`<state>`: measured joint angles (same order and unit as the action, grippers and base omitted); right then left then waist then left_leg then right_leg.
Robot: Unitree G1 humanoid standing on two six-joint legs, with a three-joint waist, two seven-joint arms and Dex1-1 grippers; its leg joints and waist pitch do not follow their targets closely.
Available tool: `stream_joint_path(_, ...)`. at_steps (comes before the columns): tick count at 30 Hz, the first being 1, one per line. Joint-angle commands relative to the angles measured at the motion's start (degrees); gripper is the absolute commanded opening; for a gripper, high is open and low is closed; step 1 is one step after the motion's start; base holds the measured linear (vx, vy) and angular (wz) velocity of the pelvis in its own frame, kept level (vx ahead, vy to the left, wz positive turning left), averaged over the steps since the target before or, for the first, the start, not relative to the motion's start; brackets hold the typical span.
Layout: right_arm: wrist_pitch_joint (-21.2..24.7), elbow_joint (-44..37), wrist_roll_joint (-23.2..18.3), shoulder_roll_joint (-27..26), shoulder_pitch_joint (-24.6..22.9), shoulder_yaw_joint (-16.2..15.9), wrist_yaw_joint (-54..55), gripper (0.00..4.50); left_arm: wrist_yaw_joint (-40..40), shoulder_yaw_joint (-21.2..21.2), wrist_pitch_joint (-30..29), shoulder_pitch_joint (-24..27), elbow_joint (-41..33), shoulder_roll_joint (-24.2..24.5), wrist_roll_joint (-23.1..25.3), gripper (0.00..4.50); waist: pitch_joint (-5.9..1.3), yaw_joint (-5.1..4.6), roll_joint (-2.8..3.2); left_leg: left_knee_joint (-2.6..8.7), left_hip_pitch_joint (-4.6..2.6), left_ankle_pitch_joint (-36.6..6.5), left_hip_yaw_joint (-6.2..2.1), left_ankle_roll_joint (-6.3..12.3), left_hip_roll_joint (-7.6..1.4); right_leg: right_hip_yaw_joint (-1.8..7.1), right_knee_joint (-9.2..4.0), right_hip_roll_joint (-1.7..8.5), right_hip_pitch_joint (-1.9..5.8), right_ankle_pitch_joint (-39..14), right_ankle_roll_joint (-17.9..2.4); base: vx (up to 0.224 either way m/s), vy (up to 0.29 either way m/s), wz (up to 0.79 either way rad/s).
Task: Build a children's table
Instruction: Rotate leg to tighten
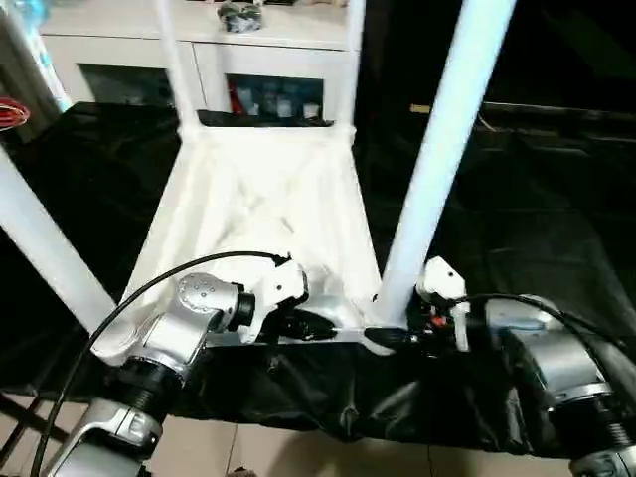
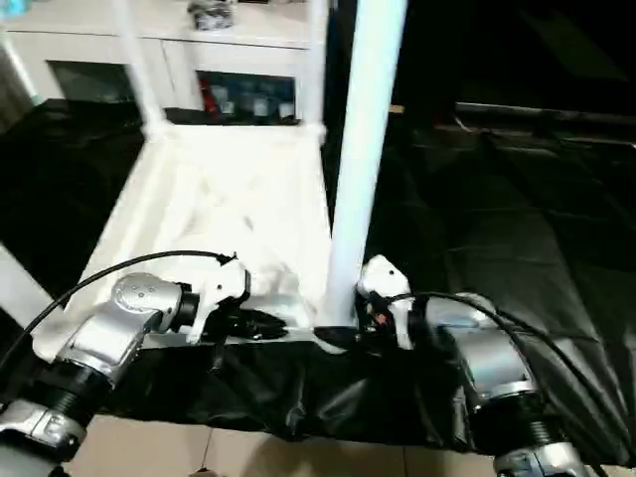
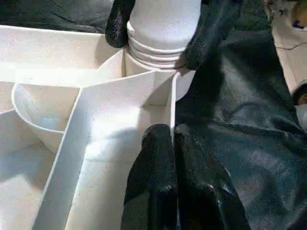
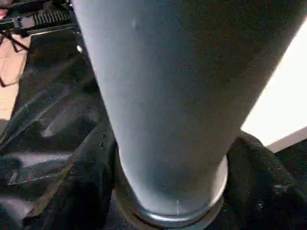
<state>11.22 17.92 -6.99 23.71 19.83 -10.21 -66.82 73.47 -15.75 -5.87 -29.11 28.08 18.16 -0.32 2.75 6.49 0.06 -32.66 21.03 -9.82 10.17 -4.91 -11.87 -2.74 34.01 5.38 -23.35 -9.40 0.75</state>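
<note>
The table top (image 1: pixel 263 214) lies upside down on a black sheet (image 1: pixel 537 229) in the middle of the frame, legs rising from its corners. The left gripper (image 3: pixel 173 143), at lower centre, has its fingers pressed together on the top's near rim. The right gripper (image 1: pixel 390 336), just right of it, clasps the base of the near right leg (image 1: pixel 437 149), a finger on either side.

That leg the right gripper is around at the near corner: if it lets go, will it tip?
Probably not: the leg stands upright with its base seated in the corner socket. It looks stiff, smooth plastic, so the right gripper may slip. The left gripper pinches the top's edge rib, likely steadying it.
</note>
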Motion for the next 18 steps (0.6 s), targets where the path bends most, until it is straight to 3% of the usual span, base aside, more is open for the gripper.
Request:
stream_joint_path(1,0.03,-2.00,-0.84,-0.86,0.13,-3.49,-2.94,2.73,-0.13,-0.47,0.99,-1.54,0.61,-0.96,-1.12,0.00,-3.23,-0.20,-0.99,3.75,-0.53,-14.34,0.25,2.81,-1.06,1.66,-4.11,2.29,2.33,-18.33,-10.87,0.000,0.000,0.00)
stream_joint_path(4,0.43,-2.61,-1.18,-1.29,-0.11,-3.74,-3.07,2.70,0.06,-0.36,1.13,-1.38,0.60,-0.83,-1.21,0.00,-3.28,-0.17,-0.97,3.75,-0.42,-14.04,0.20,2.67,-1.06,1.65,-4.09,2.33,2.42,-18.24,-10.82,0.000,0.000,0.00)
stream_joint_path(6,0.60,-3.17,-1.44,-1.37,-0.52,-4.03,-3.09,2.69,0.11,-0.45,1.06,-1.11,0.27,-0.82,-1.29,0.00,-3.31,-0.22,-0.58,3.83,-0.41,-14.44,0.15,2.39,-1.04,1.61,-4.15,2.25,2.46,-18.28,-10.76,0.000,0.000,0.00)
stream_joint_path(11,1.06,-3.03,-1.23,-5.32,-2.31,-2.50,3.78,2.69,-6.19,0.23,0.45,-0.68,0.22,-2.93,-0.08,0.00,-3.13,-0.21,-0.60,3.96,-0.35,-15.01,0.11,2.10,-1.03,1.66,-4.18,2.25,2.33,-18.15,-10.88,0.000,0.000,0.00)
stream_joint_path(14,0.42,0.02,1.47,-9.76,-2.06,-0.94,13.94,2.69,-10.55,1.07,-0.95,0.56,-1.95,-5.22,-0.10,0.00,-3.08,-0.84,-0.58,4.25,-0.34,-17.37,-0.20,0.45,-0.80,1.44,-4.65,2.32,2.35,-23.26,-9.26,0.000,0.000,0.00)
stream_joint_path(16,0.33,2.43,2.76,-13.55,-1.59,0.86,22.30,2.68,-14.40,1.17,-2.69,2.22,-4.65,-7.34,0.39,0.00,-2.75,-1.99,-0.65,4.54,-0.04,-19.58,-0.50,-0.64,-0.73,1.24,-5.07,2.43,2.26,-28.26,-7.63,0.000,0.000,0.00)
stream_joint_path(18,0.95,3.62,3.06,-16.06,-1.31,2.04,27.17,2.68,-16.22,0.90,-4.05,3.56,-6.84,-8.82,0.51,0.00,-2.80,-2.46,-0.64,4.53,-0.18,-20.42,-0.69,-0.75,-0.62,1.19,-5.55,2.52,2.09,-32.04,-5.89,0.000,0.000,0.00)
